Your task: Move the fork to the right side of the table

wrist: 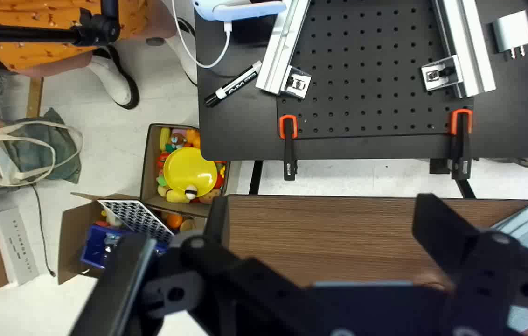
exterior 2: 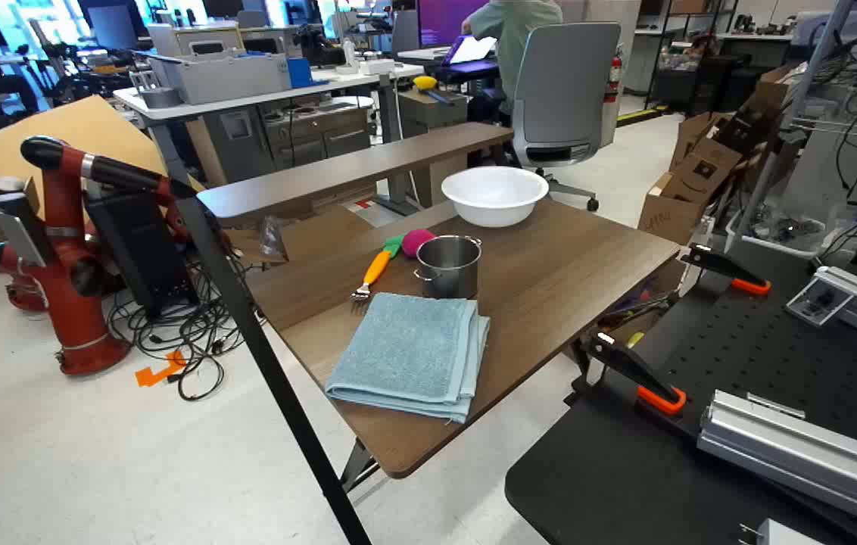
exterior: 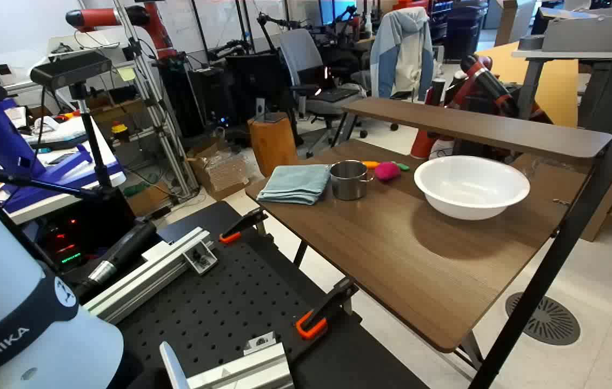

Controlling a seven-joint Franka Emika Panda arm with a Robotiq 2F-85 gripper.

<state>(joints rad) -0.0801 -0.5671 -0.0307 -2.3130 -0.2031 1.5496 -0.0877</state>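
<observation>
"Cloth (exterior: 293,185) first, going left to right?"

"Yes. In an exterior view I see it folded, blue and nubby, on the wood-grain table (exterior: 363,232). Next, a shiny cylindrical metal cup (exterior: 349,183); behind it the fork (exterior: 370,164), slim orange handle showing; then a round magenta lump (exterior: 387,172) and a smooth white bowl (exterior: 472,189)."

"Gripper (wrist: 322,219)?"

"Jaws wide apart in my wrist view, holding nothing."

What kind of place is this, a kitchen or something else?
Probably a robotics lab, despite the white bowl and fork on the table. An exterior view shows a red robot arm, and in the wrist view a perforated black board is clamped to a black bench.
</observation>
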